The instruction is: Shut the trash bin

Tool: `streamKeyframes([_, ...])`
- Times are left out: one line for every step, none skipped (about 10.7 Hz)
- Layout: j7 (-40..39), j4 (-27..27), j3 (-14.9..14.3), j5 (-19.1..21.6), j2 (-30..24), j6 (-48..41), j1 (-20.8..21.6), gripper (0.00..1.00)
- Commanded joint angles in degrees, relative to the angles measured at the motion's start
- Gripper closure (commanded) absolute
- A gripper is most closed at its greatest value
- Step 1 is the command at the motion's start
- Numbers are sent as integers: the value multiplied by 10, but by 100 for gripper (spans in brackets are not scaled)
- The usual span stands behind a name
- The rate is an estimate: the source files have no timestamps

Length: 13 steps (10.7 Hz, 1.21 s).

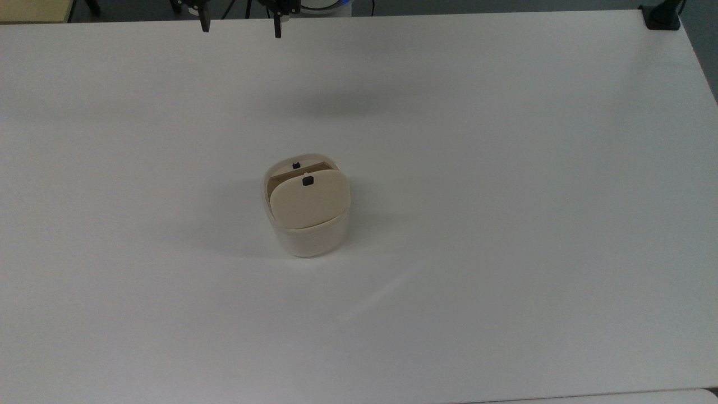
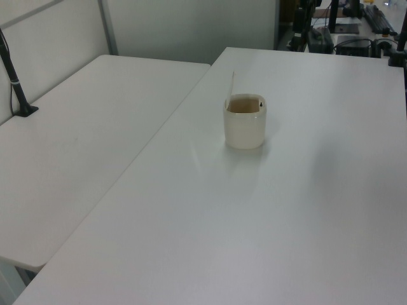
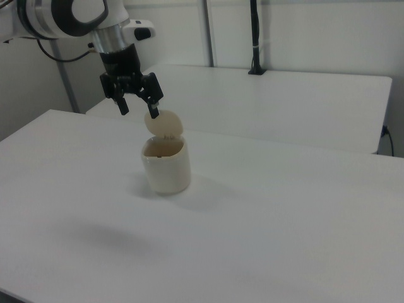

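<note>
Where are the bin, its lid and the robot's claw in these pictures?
bin (image 1: 309, 241): top view, on the front wall of its body.
lid (image 1: 311, 201): top view, on the middle of the raised flap.
claw (image 3: 139, 107): right view, midway between its two open fingertips.

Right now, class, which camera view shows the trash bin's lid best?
The top view: the lid faces that camera, raised over the trash bin, its black button plain. The left view shows the lid edge-on, a thin upright sliver. The right view shows the lid standing open, its top crossed by the open claw.
</note>
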Motion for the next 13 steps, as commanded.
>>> streamKeyframes([0, -14, -2, -1, -7, -5, 5, 0])
streamKeyframes([0, -14, -2, 0, -7, -5, 5, 0])
streamKeyframes([0, -14, -2, 0, -7, -5, 5, 0])
streamKeyframes([0, -14, -2, 0, -7, -6, 5, 0])
streamKeyframes([0, -14, -2, 0, -7, -5, 4, 0])
streamKeyframes([1, -14, -2, 0, -8, -5, 4, 0])
streamKeyframes([0, -14, -2, 1, -7, -5, 3, 0])
streamKeyframes([0, -14, -2, 1, -8, -5, 3, 0])
streamKeyframes([-1, -14, -2, 1, -7, -5, 3, 1])
streamKeyframes([-2, -14, -2, 1, -7, -4, 4, 29])
streamKeyframes([-2, -14, -1, 2, -7, -3, 4, 54])
streamKeyframes([-2, -14, -1, 3, -6, -1, 6, 72])
streamKeyframes([-3, -14, -1, 1, -4, 2, 8, 84])
